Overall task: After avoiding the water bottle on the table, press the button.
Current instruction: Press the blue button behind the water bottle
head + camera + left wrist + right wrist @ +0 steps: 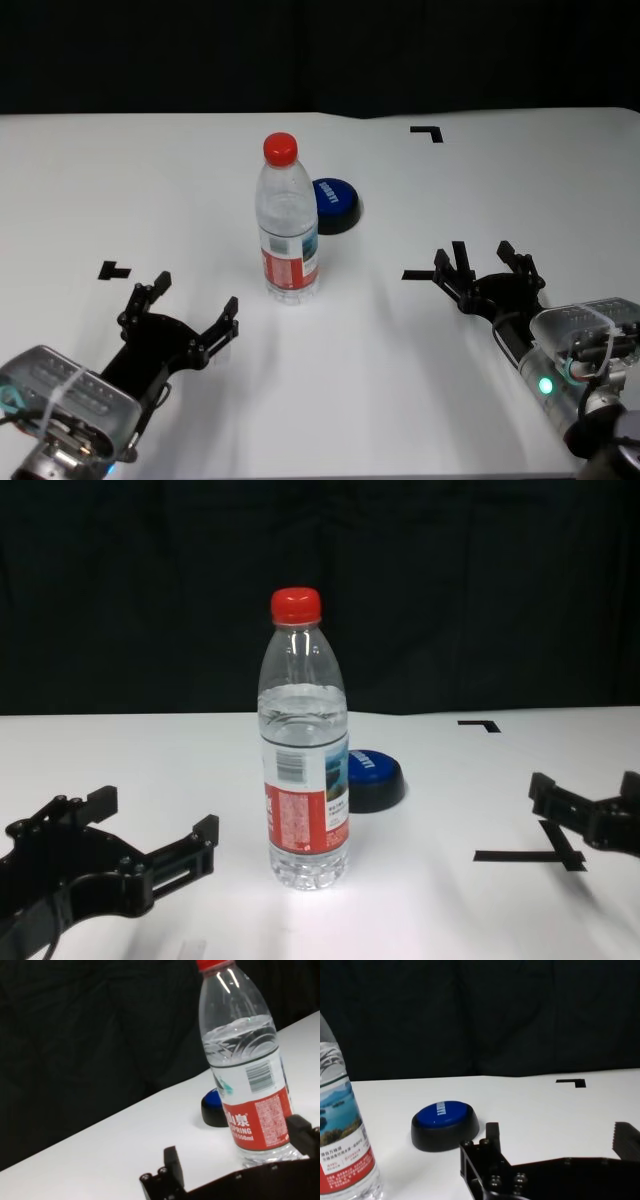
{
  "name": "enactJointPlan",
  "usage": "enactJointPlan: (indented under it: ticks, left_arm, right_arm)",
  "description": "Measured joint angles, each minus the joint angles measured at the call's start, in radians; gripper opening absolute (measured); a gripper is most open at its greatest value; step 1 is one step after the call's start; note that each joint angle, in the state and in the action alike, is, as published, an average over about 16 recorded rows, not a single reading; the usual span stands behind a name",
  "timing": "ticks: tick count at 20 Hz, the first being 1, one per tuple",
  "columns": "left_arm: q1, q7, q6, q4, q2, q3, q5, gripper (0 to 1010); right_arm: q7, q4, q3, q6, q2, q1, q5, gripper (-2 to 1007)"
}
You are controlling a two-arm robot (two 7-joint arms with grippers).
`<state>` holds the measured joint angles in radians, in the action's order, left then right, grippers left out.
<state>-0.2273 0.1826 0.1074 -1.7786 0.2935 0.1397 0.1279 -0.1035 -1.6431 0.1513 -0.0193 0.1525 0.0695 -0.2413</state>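
The water bottle (287, 222) stands upright in the middle of the white table (480, 180), clear with a red cap and a red label. Just behind it to the right lies the low blue button (336, 202) on its black base, partly hidden by the bottle. The bottle (305, 760) and button (372, 779) also show in the chest view. My left gripper (187, 307) rests open at the near left, short of the bottle. My right gripper (487, 261) sits open at the near right, apart from both. The button (444, 1124) lies ahead of the right wrist.
Black tape marks lie on the table: a corner mark (428, 132) at the far right, a T mark (112, 270) near my left gripper and a line (415, 274) beside my right gripper. A dark curtain backs the table's far edge.
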Motion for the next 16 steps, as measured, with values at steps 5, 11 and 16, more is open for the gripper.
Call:
enactJointPlan:
  ticks: [5, 11, 16]
  left_arm:
    - [0.0, 0.0, 0.0, 0.0, 0.0, 0.0, 0.0, 1003]
    - [0.0, 0.0, 0.0, 0.0, 0.0, 0.0, 0.0, 1003]
    - [0.0, 0.0, 0.0, 0.0, 0.0, 0.0, 0.0, 1003]
  right_arm:
    - [-0.034, 0.013, -0.015, 0.008, 0.008, -0.016, -0.006, 1003]
    - [-0.076, 0.019, -0.031, 0.016, 0.027, -0.033, -0.027, 1003]
    - [-0.127, 0.018, -0.041, 0.028, 0.059, -0.047, -0.067, 1003]
